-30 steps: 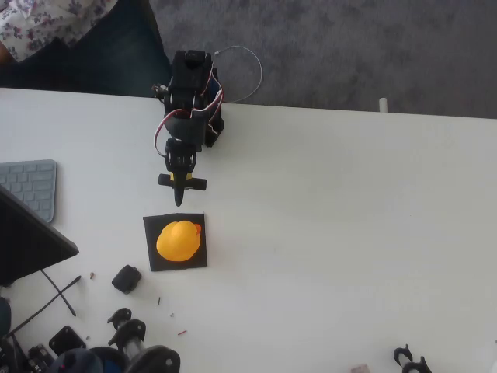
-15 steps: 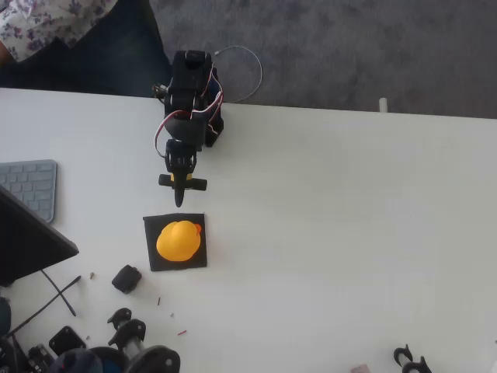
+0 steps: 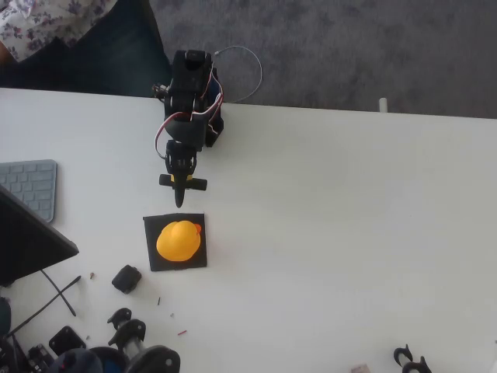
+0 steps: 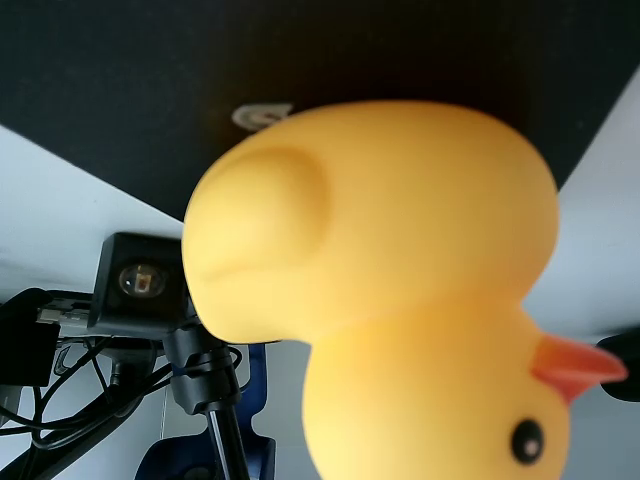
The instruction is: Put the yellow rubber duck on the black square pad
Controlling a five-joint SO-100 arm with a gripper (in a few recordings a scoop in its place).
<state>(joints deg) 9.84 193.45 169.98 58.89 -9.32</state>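
White tabletop (image 3: 349, 233), overhead view.
The black square pad (image 3: 153, 260) is laid flat left of centre; a small black block (image 3: 126, 279) is seen just below-left of it, a grey keyboard (image 3: 33, 186) at the left edge, a thin black cable (image 3: 54, 299) nearby.

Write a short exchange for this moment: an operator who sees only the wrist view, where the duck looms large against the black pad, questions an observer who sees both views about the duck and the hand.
Operator: Is the whole duck on the pad?
Observer: Yes. From overhead, the yellow rubber duck sits within the edges of the black square pad.
Operator: Where is the hand?
Observer: The hand is over bare table just above the pad in the overhead picture, clear of the duck.
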